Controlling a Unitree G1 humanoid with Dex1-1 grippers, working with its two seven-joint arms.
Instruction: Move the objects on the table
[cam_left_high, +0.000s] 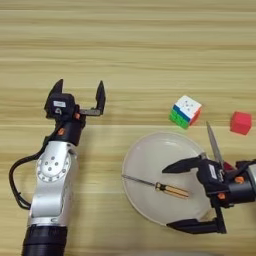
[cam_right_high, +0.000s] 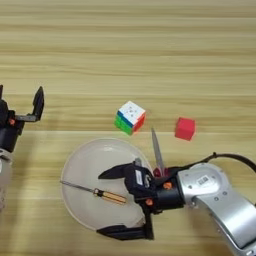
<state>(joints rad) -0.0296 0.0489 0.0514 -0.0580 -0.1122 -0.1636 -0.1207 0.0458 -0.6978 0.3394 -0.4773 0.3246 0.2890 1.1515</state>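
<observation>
A round beige plate (cam_left_high: 150, 165) lies near the front of the table (cam_left_high: 130, 45). On the plate rests a thin screwdriver (cam_left_high: 165, 188), its amber-black handle to the right. My right gripper (cam_left_high: 171, 196) hangs open over the plate's right half, one finger above the handle and one below it. Scissors (cam_left_high: 215, 144) lie at the plate's right rim with the blade pointing away; the right arm covers most of their red handles. Beyond the plate sit the puzzle cube (cam_left_high: 186, 111) and the small red cube (cam_left_high: 241, 122). My left gripper (cam_left_high: 80, 91) stands open at the left, holding nothing.
The left arm (cam_left_high: 52, 175) runs along the left side with a black cable looping beside it. The right arm (cam_right_high: 215, 195) comes in from the lower right corner.
</observation>
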